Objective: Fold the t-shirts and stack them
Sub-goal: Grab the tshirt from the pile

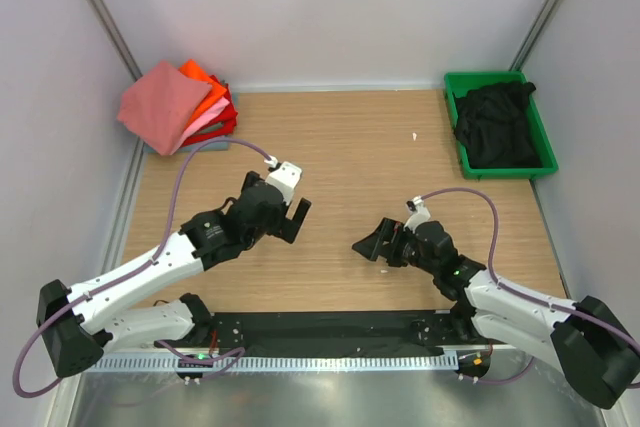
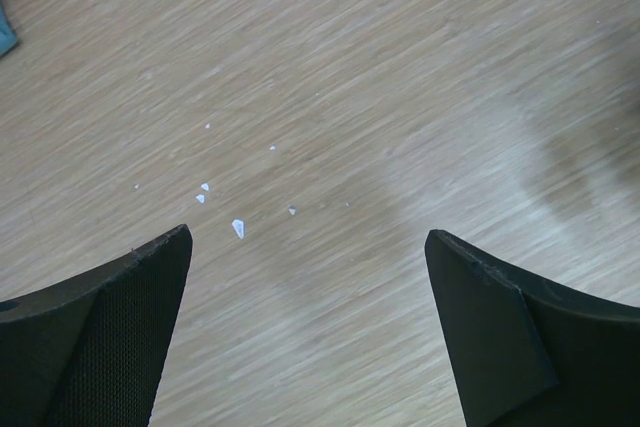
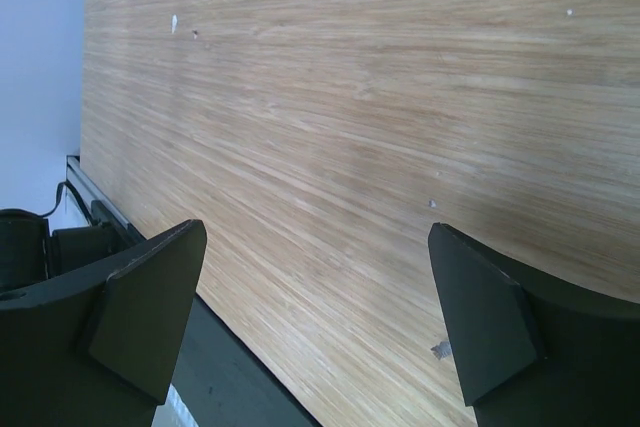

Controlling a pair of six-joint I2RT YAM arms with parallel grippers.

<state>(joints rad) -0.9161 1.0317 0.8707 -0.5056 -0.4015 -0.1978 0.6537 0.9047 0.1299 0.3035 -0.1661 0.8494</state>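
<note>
A crumpled black t-shirt [image 1: 497, 123] lies in the green tray [image 1: 549, 152] at the back right. Folded t-shirts are stacked at the back left: a salmon-pink one [image 1: 163, 105] on top, with orange [image 1: 203, 77], red [image 1: 225, 108] and pale pink [image 1: 203, 125] ones under it. My left gripper [image 1: 295, 217] is open and empty over bare wood left of centre; its jaws [image 2: 308, 247] stand wide apart in the left wrist view. My right gripper [image 1: 372, 244] is open and empty near the front middle; the right wrist view [image 3: 315, 247] shows only wood between its jaws.
The wooden table [image 1: 350, 167] is walled by white panels at the back and sides. A black strip [image 1: 320, 327] runs along the front edge between the arm bases. Small white flecks [image 2: 238, 228] lie on the wood under the left gripper.
</note>
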